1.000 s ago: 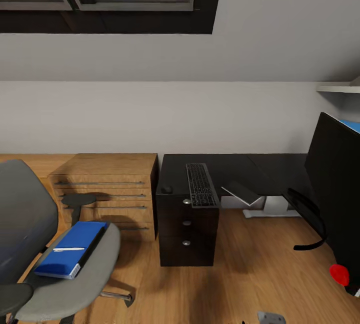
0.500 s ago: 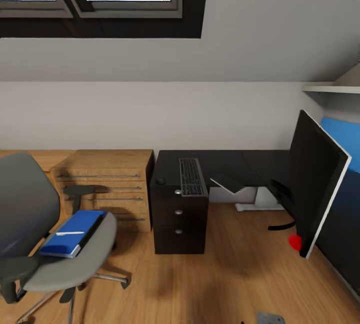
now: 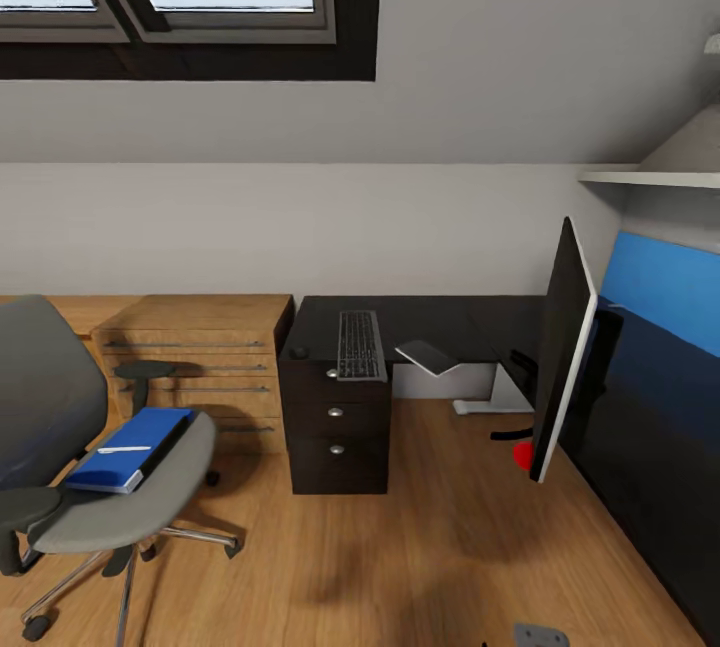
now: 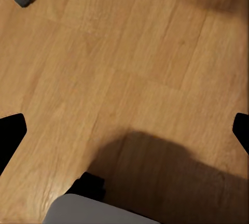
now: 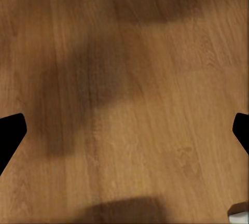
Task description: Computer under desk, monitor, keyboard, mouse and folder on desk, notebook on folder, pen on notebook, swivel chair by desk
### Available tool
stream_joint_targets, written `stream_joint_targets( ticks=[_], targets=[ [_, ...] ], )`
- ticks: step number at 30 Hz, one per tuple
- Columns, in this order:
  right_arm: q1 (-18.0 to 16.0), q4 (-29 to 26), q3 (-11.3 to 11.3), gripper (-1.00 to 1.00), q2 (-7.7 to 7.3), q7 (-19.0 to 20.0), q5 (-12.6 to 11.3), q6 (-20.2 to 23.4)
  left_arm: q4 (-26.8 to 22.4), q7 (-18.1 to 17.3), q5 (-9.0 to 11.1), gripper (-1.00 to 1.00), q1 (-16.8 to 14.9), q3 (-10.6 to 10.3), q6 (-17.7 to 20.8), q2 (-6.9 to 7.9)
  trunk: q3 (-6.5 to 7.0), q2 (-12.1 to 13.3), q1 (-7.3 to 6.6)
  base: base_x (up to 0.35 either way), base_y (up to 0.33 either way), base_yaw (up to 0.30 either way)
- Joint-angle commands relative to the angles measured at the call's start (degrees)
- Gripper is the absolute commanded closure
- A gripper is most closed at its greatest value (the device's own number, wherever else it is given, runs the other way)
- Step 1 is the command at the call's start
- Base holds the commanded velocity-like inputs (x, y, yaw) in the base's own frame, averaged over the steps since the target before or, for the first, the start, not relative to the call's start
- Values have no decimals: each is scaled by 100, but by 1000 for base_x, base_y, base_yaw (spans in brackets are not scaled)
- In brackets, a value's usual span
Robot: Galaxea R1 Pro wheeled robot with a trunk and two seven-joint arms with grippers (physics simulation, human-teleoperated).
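- Over the last second the whole head view has swung and drawn back; this is camera movement, not movement of the furniture. The robot appears to be turning or backing while it surveys the room.
- The large flat black-fronted monitor with a light edge (image 3: 562, 347) now shows nearly edge-on at the right, beside the long black desk with a bright blue back panel (image 3: 660, 367). Earlier it filled the right margin face-on. Whether its base stands on the desk top cannot be told.
- The slim dark rectangular keyboard (image 3: 360, 344) lies on the black desk wing above a black three-drawer unit (image 3: 335, 437), well apart from the monitor.
- The flat bright blue folder (image 3: 130, 448) rests on the seat of the grey padded swivel chair (image 3: 60, 447), with a small white pen-like item on top. The chair stands apart from the desk, next to a low oak-wood drawer unit (image 3: 195, 352).
- The left gripper (image 4: 124, 130) and right gripper (image 5: 124, 130) hang over bare wooden floor, fingertips spread wide, holding nothing.
- Judgement: no item is in hand; the folder transfer has not begun.
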Motion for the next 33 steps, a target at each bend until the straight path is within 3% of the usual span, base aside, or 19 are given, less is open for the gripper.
stream_joint_targets(
  ticks=[1, 23, 33],
  targets=[
    [-3, -3, 49, -100, -4, -24, -56, -18, -15, 36, 20, -100, 0, -10, 26, 2, -5, -3, 0, -1, -10, 0],
    [-3, 67, 49, -100, 1, -27, -47, -27, -14, 36, 20, -100, 0, -19, 26, -6, -5, -3, 0, -96, -163, 0],
    [-3, 76, 51, -100, 0, -26, -49, -217, -15, 36, 20, -100, 0, -18, 26, -15, 175, 398, -220, -6, -7, 0]
  ],
)
